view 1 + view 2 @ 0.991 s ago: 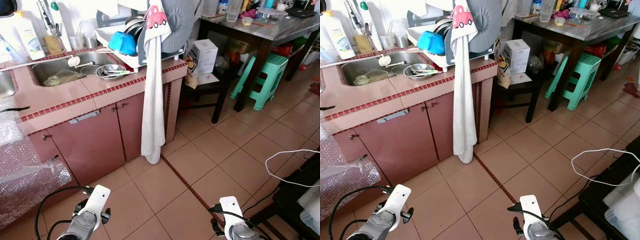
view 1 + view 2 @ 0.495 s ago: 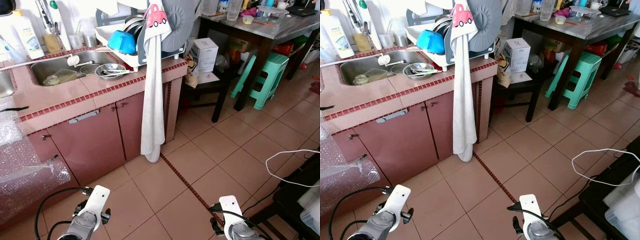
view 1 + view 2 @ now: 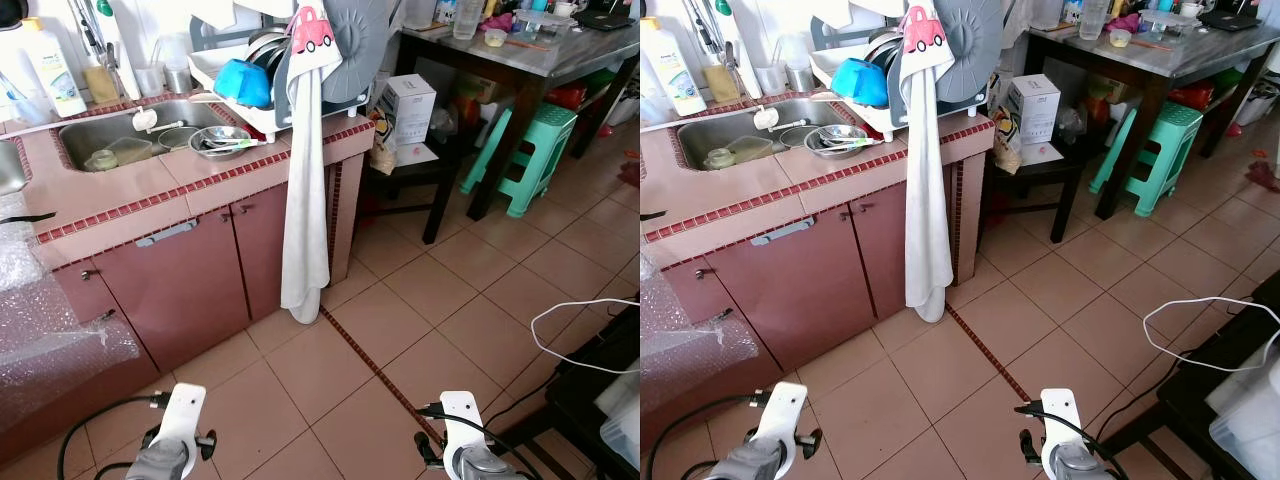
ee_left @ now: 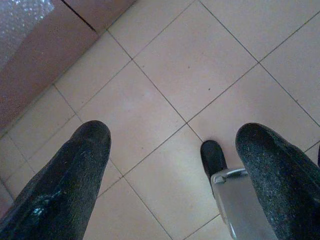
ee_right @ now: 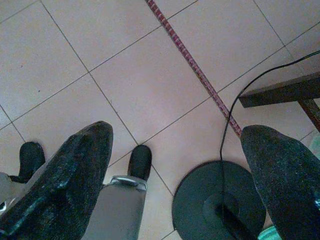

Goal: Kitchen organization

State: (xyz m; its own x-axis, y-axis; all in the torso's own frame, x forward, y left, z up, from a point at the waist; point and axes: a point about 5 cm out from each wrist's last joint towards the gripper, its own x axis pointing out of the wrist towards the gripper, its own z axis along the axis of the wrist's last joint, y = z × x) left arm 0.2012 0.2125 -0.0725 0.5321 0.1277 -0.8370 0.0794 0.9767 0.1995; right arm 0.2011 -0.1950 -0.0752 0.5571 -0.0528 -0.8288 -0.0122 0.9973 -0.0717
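Observation:
A pink tiled counter (image 3: 205, 178) runs along the left, with a steel sink (image 3: 120, 135) holding dishes. Beside the sink rests a steel bowl (image 3: 222, 143) with utensils in it. On the counter's end a white dish rack (image 3: 262, 112) carries a blue bowl (image 3: 243, 83) and a big grey lid (image 3: 355, 40). A long white towel (image 3: 303, 200) hangs from the rack down past the cabinet doors. Both arms hang low over the floor tiles, well short of the counter. My left gripper (image 4: 175, 132) and right gripper (image 5: 177, 132) are open, with bare floor between the fingers.
A dark table (image 3: 540, 62) with clutter stands at the back right, a green stool (image 3: 525, 150) under it. A white box (image 3: 408, 110) sits on a low black table (image 3: 425, 172). Bubble wrap (image 3: 40, 330) lies at the left. A white cable (image 3: 585, 315) and a black round base (image 5: 220, 205) lie at the right.
The view has hardly shifted. My left arm sits lower and slightly further left in the picture. The things on the counter have not moved.

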